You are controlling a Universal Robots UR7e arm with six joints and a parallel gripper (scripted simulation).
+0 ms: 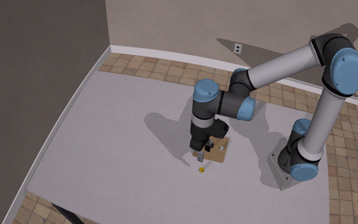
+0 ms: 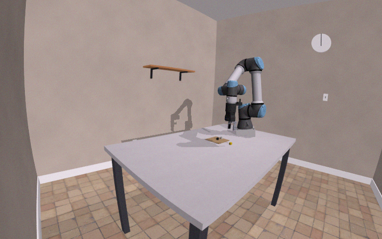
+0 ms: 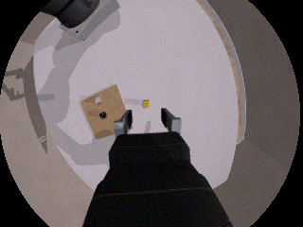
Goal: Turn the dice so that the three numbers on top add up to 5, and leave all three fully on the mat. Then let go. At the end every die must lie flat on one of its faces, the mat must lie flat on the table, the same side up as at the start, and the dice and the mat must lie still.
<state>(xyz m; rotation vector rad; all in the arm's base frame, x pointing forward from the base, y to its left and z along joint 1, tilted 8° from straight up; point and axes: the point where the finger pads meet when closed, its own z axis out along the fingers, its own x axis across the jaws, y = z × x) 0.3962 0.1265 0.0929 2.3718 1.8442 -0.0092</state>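
A small brown mat [image 1: 212,151] lies on the grey table, also in the wrist view [image 3: 102,110]. A white die [image 1: 221,148] and a black die [image 1: 211,147] sit on it; in the wrist view the white die [image 3: 98,98] and the black die [image 3: 102,113] show too. A yellow die [image 1: 201,170] lies on the table just off the mat's near edge, also in the wrist view [image 3: 146,104]. My gripper [image 3: 146,114] hangs well above the mat's edge, pointing down, open and empty. The pips are too small to read.
The arm's base [image 1: 286,169] stands on the table right of the mat. The table's left edge [image 1: 50,133] stands clear of the wall. In the exterior view the mat [image 2: 217,140] and yellow die [image 2: 231,143] lie at the far end.
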